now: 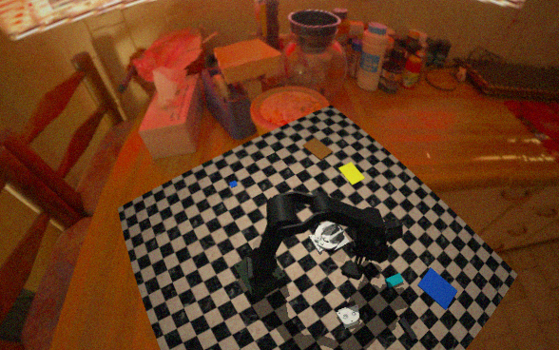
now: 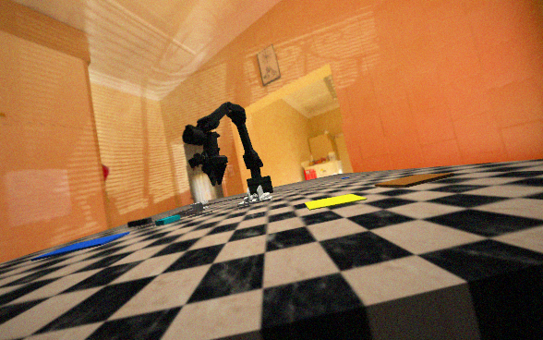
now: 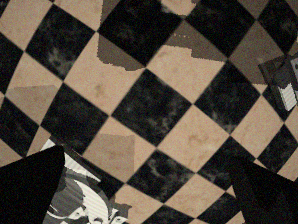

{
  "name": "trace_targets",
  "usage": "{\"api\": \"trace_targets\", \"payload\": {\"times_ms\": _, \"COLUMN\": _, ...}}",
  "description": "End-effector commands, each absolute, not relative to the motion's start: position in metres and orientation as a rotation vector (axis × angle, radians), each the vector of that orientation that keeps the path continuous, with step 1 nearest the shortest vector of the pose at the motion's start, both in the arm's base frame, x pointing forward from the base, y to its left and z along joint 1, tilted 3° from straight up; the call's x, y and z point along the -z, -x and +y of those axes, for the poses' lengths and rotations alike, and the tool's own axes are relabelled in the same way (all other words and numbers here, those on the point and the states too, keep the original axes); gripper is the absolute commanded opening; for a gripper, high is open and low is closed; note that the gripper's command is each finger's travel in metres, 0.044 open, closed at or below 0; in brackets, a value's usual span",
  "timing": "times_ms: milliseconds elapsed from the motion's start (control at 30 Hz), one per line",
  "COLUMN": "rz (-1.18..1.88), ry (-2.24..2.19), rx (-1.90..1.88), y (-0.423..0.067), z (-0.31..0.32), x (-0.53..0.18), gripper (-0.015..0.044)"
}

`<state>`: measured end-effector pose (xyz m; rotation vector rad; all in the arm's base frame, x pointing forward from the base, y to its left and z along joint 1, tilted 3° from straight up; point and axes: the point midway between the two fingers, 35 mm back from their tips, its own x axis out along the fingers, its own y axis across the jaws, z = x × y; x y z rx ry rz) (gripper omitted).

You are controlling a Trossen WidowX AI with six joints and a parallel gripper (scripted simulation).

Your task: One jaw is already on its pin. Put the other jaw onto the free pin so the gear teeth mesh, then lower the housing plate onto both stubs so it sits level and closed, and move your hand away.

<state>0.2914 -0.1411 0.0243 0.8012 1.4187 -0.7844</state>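
The white base with the jaws (image 1: pixel 329 237) (image 2: pixel 255 198) (image 3: pixel 82 200) lies on the checkered table, beside the arm. Dark shadow crosses it, and the wrist view cuts it off at lower left, so the pins and the meshing of the teeth cannot be made out. The white housing plate (image 1: pixel 348 316) lies apart on the table, with two round marks on its top; part of it shows at the right edge of the wrist view (image 3: pixel 288 95). My gripper (image 1: pixel 364 265) (image 2: pixel 215 183) (image 3: pixel 149 161) is open and empty, above the table between the base and the plate.
A teal block (image 1: pixel 395 281) (image 2: pixel 167 220), a blue sheet (image 1: pixel 437 288) (image 2: pixel 83 245) and a dark bar (image 1: pixel 407 327) (image 2: pixel 139 223) lie beyond the gripper. A yellow sheet (image 1: pixel 352 173) (image 2: pixel 335 201), a brown sheet (image 1: pixel 318 148) (image 2: pixel 414 180) and a small blue piece (image 1: pixel 233 184) lie farther back.
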Motion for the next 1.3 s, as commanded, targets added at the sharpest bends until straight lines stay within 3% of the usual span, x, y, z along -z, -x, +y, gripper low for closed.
{"api": "trace_targets", "payload": {"times_ms": 0, "rz": 1.379, "ry": -0.895, "rx": 0.887, "y": -0.280, "z": -0.166, "x": -0.027, "gripper": 0.0440}}
{"api": "trace_targets", "payload": {"times_ms": 867, "rz": 1.105, "ry": -1.407, "rx": 1.408, "y": -0.178, "z": -0.271, "x": -0.031, "gripper": 0.0440}}
{"api": "trace_targets", "payload": {"times_ms": 1267, "rz": 1.086, "ry": -1.433, "rx": 1.434, "y": -0.171, "z": -0.271, "x": 0.008, "gripper": 0.0440}}
